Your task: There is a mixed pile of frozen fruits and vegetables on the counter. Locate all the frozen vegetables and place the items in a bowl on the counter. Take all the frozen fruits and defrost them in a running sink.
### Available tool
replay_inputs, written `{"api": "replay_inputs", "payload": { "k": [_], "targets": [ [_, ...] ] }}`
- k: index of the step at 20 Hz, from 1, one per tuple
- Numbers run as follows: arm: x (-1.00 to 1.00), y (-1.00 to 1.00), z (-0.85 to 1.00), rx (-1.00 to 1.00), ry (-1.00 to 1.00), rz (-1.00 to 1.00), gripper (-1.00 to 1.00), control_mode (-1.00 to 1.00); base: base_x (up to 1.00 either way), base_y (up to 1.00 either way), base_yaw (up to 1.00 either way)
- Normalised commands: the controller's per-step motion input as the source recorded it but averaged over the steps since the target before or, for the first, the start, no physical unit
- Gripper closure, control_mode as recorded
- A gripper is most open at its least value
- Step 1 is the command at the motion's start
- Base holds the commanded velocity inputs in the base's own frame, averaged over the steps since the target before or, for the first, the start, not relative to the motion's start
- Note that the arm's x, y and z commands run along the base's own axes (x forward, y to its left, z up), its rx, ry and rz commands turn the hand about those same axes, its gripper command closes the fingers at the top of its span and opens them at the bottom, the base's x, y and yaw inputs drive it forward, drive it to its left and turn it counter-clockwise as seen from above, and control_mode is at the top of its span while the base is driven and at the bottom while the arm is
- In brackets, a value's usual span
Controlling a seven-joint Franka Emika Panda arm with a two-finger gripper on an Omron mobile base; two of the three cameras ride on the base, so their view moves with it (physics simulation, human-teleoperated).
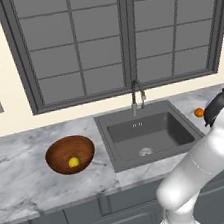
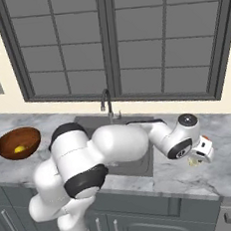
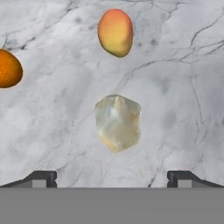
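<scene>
The arm is stretched out over the marble worktop [image 2: 228,171] on the far side of the sink [image 1: 150,134] from the bowl, and the gripper [image 3: 112,177] hangs right above the pile with its fingers [image 3: 41,178] spread wide apart, nothing between them. Straight under the hand lies the whitish lumpy vegetable [image 3: 118,122], flat on the stone and centred between the two tips. Beyond it, apart from it, sits the orange-red peach-like fruit [image 3: 116,33], and off to one side of the hand view the round orange fruit [image 3: 8,68] peeks in at the edge.

Across the sink, the brown wooden bowl [image 1: 69,154] stands on the worktop with the yellow vegetable [image 1: 73,162] already inside it. So by my reading one vegetable is sorted, and the step in hand is the pick of the second: the pale lump.

What comes next, I'd say, is a straight drop until the tips straddle the lump, then a firm close. Its shape is uneven, so the grip should take its wider middle, not a corner. After that, a lift and a long swing over the basin to the bowl. The two fruits are yet to go into the sink, and I cannot tell whether the curved faucet [image 1: 137,95] is running.
</scene>
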Motion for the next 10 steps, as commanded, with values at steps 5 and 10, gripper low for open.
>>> {"api": "replay_inputs", "payload": {
  "k": [5, 10],
  "targets": [
    [0.19, -0.04, -0.19, 0.00, 0.00, 0.00, -1.00, -1.00, 0.00, 0.00, 0.00],
    [0.17, -0.07, -0.19, 0.00, 0.00, 0.00, -1.00, -1.00, 0.00, 0.00, 0.00]
  ]
}}
